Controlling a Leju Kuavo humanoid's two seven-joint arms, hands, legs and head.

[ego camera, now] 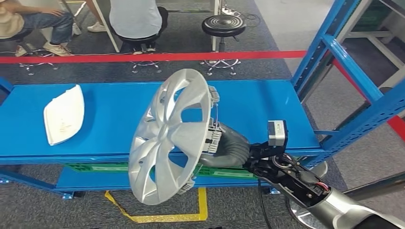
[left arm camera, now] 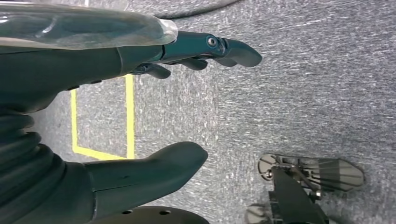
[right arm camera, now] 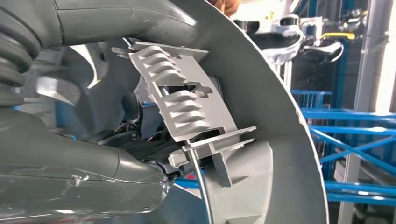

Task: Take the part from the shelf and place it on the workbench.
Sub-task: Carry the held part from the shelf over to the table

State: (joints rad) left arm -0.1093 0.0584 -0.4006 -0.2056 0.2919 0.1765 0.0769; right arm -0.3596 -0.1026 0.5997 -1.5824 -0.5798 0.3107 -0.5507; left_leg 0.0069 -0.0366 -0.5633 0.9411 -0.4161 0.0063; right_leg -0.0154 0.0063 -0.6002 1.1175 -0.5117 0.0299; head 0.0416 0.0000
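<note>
Right hand (ego camera: 229,145) fingers clamp the hubcap (ego camera: 169,136) rim above the shelf (ego camera: 267,102); light, stiff, likely brittle clips. Left hand (left arm camera: 93,116) fingers apart, empty.

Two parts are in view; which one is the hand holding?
The silver spoked hubcap, gripped upright at its rim by the right hand. The white curved plastic panel lies untouched on the blue shelf.

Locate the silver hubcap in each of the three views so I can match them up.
Head view: hubcap at centre, held on edge by the right hand in front of the blue shelf.
Left wrist view: not in it.
Right wrist view: hubcap close up from its clip-lined back.
Shared landmark: blue shelf, in the head and right wrist views.
</note>
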